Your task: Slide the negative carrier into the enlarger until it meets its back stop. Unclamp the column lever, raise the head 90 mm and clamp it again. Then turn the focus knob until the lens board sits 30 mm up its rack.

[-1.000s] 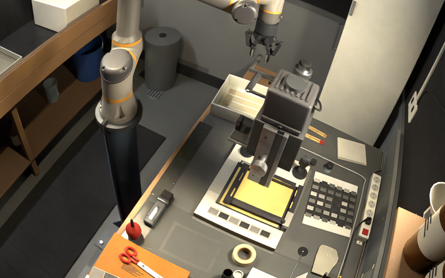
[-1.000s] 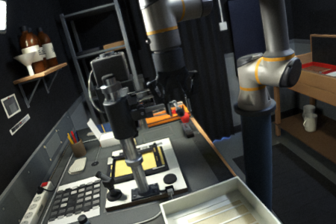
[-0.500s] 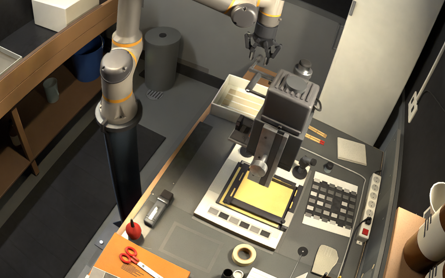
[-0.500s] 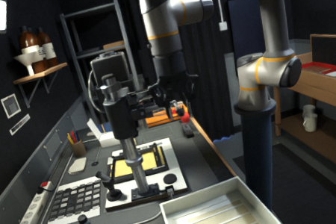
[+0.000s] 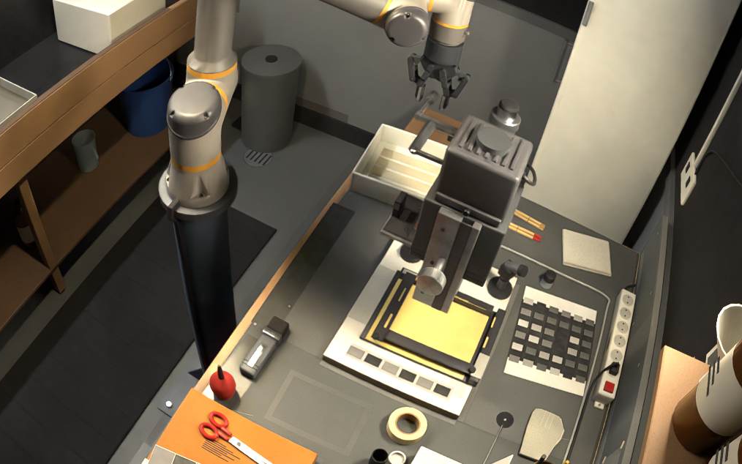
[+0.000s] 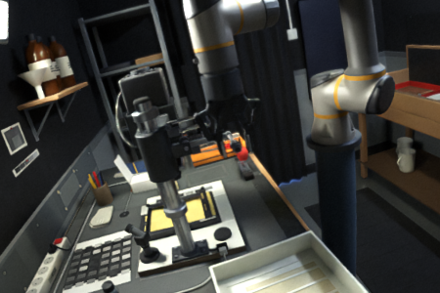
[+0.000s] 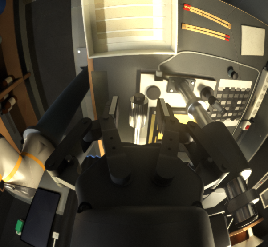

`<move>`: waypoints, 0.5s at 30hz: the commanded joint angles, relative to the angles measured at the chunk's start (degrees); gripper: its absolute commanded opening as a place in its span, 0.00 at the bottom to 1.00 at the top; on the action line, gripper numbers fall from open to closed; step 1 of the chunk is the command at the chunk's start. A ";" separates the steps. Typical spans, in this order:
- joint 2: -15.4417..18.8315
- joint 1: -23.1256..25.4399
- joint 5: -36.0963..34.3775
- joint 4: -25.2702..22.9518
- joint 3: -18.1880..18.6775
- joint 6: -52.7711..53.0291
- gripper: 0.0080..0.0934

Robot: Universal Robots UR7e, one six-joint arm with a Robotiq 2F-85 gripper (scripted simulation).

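The column lever (image 7: 137, 109) is a metal handle with a dark knurled tip. It sticks out sideways from the enlarger head's clamp block (image 6: 159, 151) on the steel column (image 6: 177, 221). My gripper (image 7: 137, 109) is open and holds nothing. It hangs just above the lever (image 5: 427, 131), with the lever's tip lying between the fingers in the wrist camera. The dark enlarger head (image 5: 480, 173) sits high over the yellow easel (image 5: 440, 329). The focus knob (image 5: 430, 280) faces the bench front. The negative carrier is not clearly visible.
A white tray (image 5: 400, 167) with paper strips lies behind the enlarger, below my gripper. A small black focusing aid stands on the baseboard's back right corner, and a checkered test card (image 5: 553, 337) lies right of the baseboard. A power strip (image 5: 616, 340) runs along the right edge.
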 commanded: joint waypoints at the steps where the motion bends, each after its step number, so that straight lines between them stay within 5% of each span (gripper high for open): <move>1: -0.03 0.00 0.00 -0.03 -0.03 0.00 0.53; 6: -0.03 0.00 0.00 -0.03 -0.02 0.00 0.52; 15: -0.03 0.00 0.00 -0.03 -0.02 0.00 0.31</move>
